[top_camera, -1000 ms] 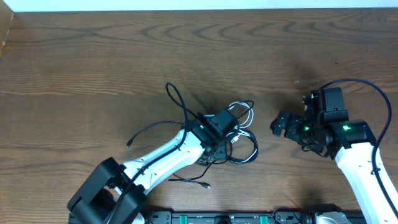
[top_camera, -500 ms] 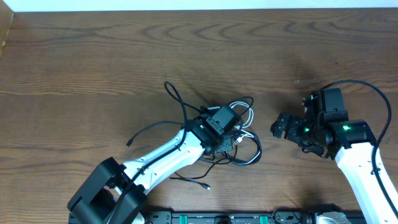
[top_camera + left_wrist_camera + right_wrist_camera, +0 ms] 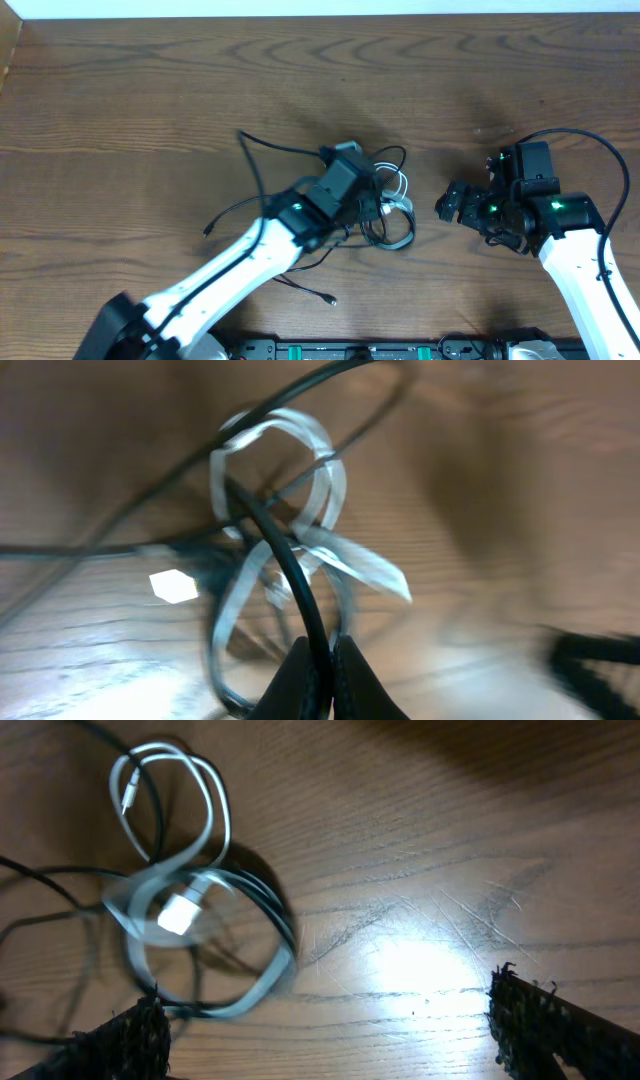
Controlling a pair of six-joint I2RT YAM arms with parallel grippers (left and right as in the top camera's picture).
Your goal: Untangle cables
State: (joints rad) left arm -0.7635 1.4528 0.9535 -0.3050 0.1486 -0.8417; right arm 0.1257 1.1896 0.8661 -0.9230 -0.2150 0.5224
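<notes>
The cables (image 3: 392, 222) lie tangled at the table's middle: thin black cords looped through a white cord (image 3: 401, 187). My left gripper (image 3: 372, 203) sits over the tangle. In the left wrist view my left gripper (image 3: 321, 660) is shut on a black cable (image 3: 290, 565) that rises through the white loop (image 3: 330, 480). One black strand (image 3: 262, 145) trails off to the left, and a loose plug end (image 3: 331, 298) lies near the front. My right gripper (image 3: 450, 203) stands open just right of the tangle. In its wrist view the right gripper (image 3: 335, 1030) holds nothing, and the white cable (image 3: 205, 815) lies ahead to its left.
The brown wooden table (image 3: 150, 90) stretches away on all sides of the tangle. A pale wall edge (image 3: 300, 8) runs along the back. A black rail with green connectors (image 3: 380, 350) lines the front edge, between the two arm bases.
My left gripper has shut on the black cable and moved up and away from the front edge, dragging the tangle and swinging the arm's own cable leftward. The right arm has stayed still.
</notes>
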